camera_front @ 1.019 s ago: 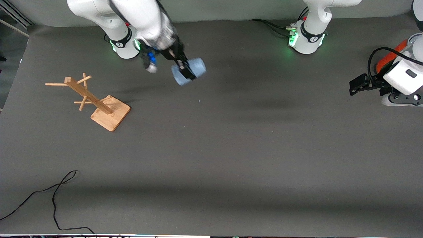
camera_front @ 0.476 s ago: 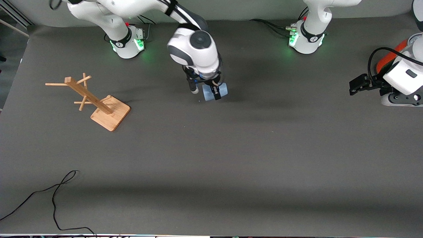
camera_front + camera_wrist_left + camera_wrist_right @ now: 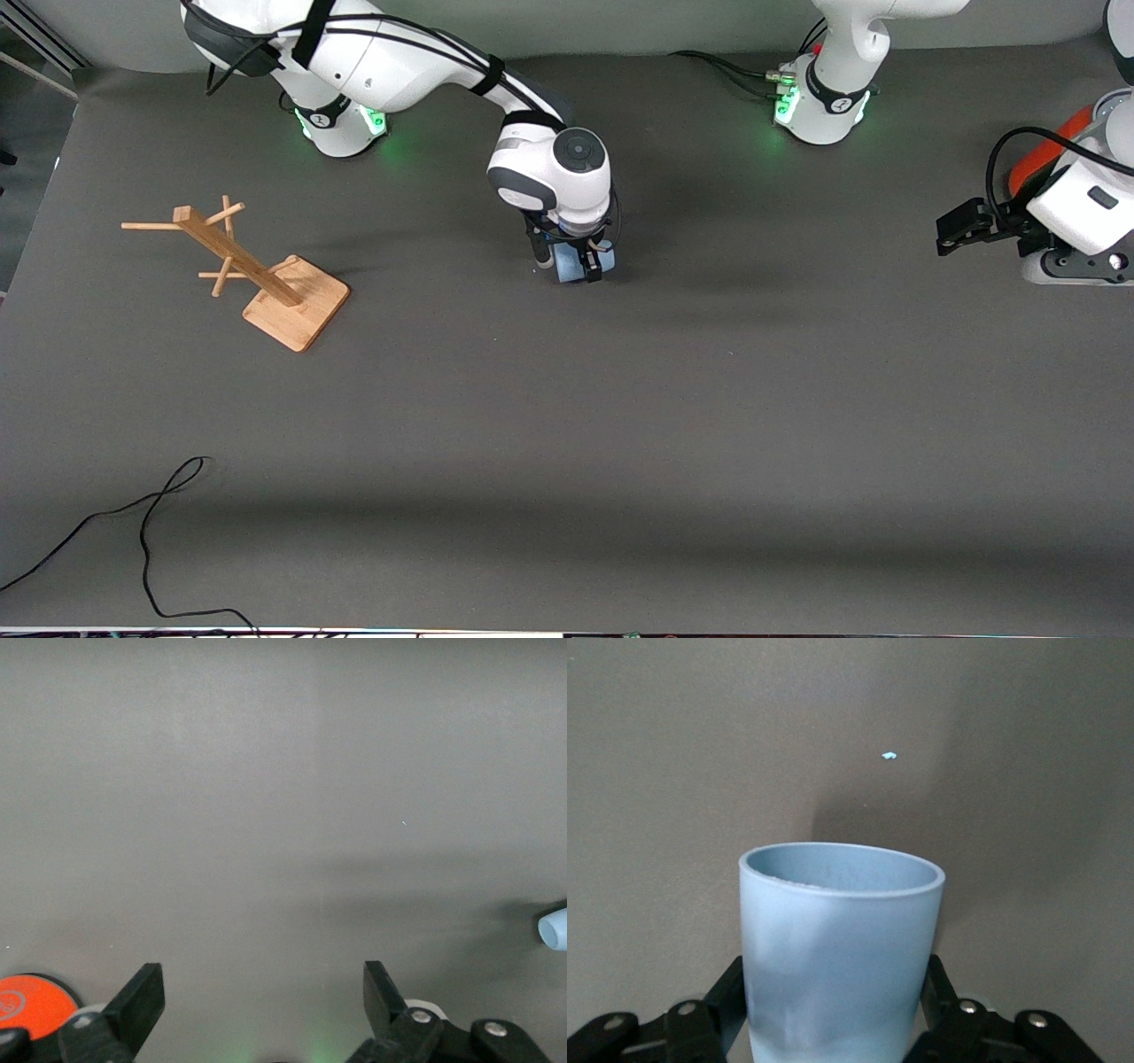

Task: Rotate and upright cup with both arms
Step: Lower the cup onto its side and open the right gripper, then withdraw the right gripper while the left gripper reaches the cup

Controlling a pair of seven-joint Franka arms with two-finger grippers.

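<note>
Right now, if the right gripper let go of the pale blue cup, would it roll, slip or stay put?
The cup looks rigid, smooth and matte, so the right gripper, shut on its sides, probably holds it without crushing. It seems to lie on its side, and its round, slightly tapered wall would likely make it roll in a curve. It has no handle to stop it.

dark grey table carries a wooden peg stand toward the right arm's end, a loose black cable nearer the front camera, and an orange-red cylinder at the left arm's end.
</note>
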